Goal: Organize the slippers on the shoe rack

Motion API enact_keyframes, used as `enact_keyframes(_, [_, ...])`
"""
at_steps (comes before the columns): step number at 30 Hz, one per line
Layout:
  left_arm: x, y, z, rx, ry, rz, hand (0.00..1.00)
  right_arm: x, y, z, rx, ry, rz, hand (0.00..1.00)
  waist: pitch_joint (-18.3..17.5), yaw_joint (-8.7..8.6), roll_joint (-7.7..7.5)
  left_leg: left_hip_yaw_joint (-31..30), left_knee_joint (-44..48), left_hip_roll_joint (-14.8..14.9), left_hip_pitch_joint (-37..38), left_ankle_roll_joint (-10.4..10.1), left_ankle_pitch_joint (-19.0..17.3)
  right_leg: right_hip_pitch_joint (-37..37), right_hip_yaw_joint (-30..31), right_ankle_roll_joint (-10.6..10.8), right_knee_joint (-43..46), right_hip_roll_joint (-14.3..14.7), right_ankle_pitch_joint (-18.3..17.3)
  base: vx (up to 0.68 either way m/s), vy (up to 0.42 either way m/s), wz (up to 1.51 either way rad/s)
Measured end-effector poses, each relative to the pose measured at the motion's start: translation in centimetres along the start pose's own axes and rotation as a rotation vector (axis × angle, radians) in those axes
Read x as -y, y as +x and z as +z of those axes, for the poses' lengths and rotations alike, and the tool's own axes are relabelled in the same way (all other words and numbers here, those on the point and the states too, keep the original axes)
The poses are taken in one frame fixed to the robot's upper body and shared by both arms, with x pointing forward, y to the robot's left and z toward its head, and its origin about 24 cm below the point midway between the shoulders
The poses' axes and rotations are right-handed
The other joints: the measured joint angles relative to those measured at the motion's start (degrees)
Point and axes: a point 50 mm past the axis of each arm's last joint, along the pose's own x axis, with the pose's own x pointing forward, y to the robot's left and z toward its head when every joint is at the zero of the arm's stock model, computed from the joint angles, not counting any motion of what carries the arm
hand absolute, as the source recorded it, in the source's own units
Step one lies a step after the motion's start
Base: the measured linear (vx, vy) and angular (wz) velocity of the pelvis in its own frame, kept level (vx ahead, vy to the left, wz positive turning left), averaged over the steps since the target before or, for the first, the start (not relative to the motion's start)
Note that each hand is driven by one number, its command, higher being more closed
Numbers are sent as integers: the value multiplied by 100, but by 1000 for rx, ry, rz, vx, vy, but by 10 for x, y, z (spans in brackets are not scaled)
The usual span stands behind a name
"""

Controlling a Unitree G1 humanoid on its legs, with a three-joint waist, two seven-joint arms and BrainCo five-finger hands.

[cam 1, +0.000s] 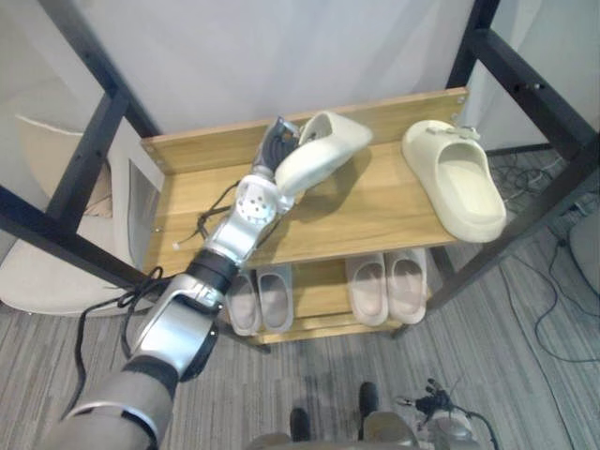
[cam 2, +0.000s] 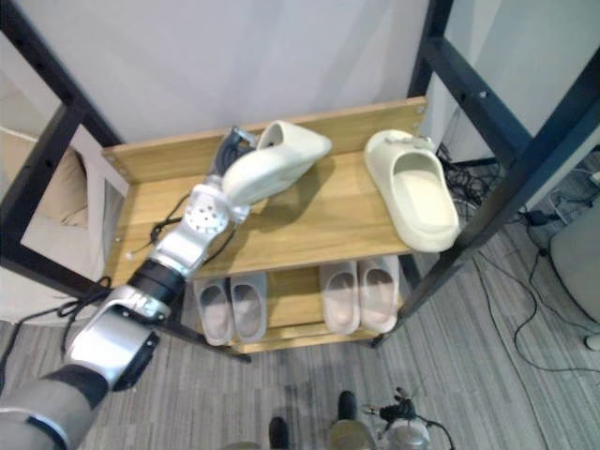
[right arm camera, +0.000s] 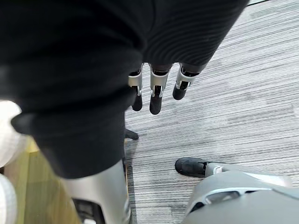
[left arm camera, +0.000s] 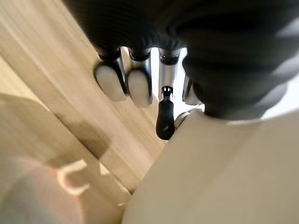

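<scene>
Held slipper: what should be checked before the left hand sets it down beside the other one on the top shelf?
1. Grip: left hand closed on the cream held slipper: ok.
2. Slipper attitude: tilted with its toe raised, not level with the shelf: not ok.
3. Landing spot: bare wood of the top shelf between it and the resting slipper: ok.
4. Whether any part of the held slipper touches the shelf: cannot tell.
5. Right hand open, hanging over the floor, away from the rack: ok.
</scene>
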Motion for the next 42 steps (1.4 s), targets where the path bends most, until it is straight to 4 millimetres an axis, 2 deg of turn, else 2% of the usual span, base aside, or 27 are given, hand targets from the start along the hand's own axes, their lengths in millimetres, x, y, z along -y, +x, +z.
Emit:
enact_keyframes(8, [6, 0, -1, -18, 17, 26, 0, 2, 0, 1, 10, 27, -21, 0, 67, -29, 30, 10, 0, 6, -3, -13, -8, -4, 4, 0, -13, 3, 0, -12, -2, 0])
enact_keyframes(16, [24, -3, 5, -13, -29, 6, 0, 2, 0, 2, 12, 39, -23, 0, 119, -26, 9, -1, 1, 33, 4, -12, -8, 12, -13, -1, 3, 25, 1, 0, 0, 0])
enact_keyframes(22, [48, -23, -2, -38, -95, -44, 0, 0, 0, 2, 13, 36, -23, 0, 135, -27, -16, -31, 7, 44, 89, -12, -8, 119, -46, -1, 3, 36, 1, -8, -1, 2])
enact_keyframes(28, [55, -31, -3, -48, -140, -58, 0, -1, 0, 2, 16, 24, -19, 0, 160, -7, -60, -121, 25, 44, 116, 0, 3, 194, -121, -2, -5, 44, 0, -46, -8, 7])
enact_keyframes(36, [68, -37, 7, -16, -168, -92, 0, -3, 0, 4, 25, -8, -7, 0, 149, 33, -90, -160, 24, 50, 117, 3, 7, 211, -160, -2, 4, 45, 0, -5, -2, 1])
enact_keyframes(42, [66, -38, 19, 28, -235, -98, 0, -5, 0, 4, 25, -18, 0, 0, 137, 101, -149, -212, 44, 40, 117, 7, 10, 243, -209, -2, 3, 38, 1, -6, 1, 4])
